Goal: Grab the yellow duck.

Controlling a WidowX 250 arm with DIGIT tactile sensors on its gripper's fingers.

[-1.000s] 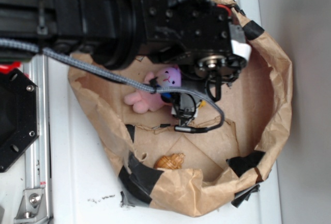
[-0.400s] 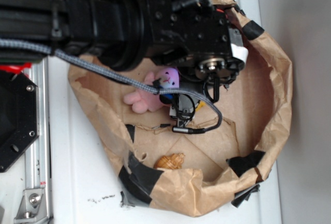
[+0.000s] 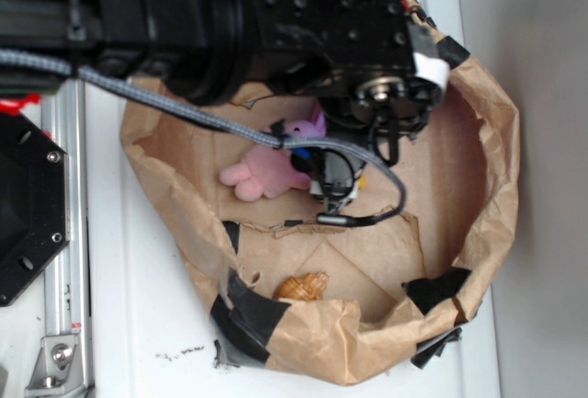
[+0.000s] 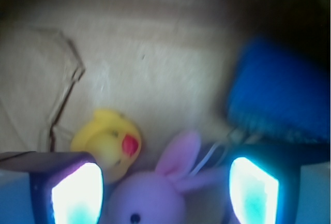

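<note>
Since a second ago the arm (image 3: 230, 21) has swung up and to the right, so more of the bunny's body shows and the gripper (image 3: 335, 182) now hangs a little further right over the bag floor. Duck (image 4: 107, 142) sits on the brown paper, beak toward the bunny (image 4: 155, 193), touching or just beside the bunny's head; from the exterior view only a sliver of yellow (image 3: 361, 180) peeks out at the gripper's right edge. In the wrist view the two fingers (image 4: 77, 195) stand wide apart, with the bunny's head and ears and part of the duck between them. Duck lies just above the left-hand finger as seen there, near it, but contact I cannot tell. Nothing is gripped. A blurred blue shape (image 4: 282, 97) fills the upper right of the wrist view; what it is I cannot tell. Around all this, the paper bag (image 3: 496, 141), its rim rolled down and patched with black tape (image 3: 253, 311), holds duck, bunny, and a brown shell (image 3: 303, 286) near the lower wall, well apart from both toys.
</note>
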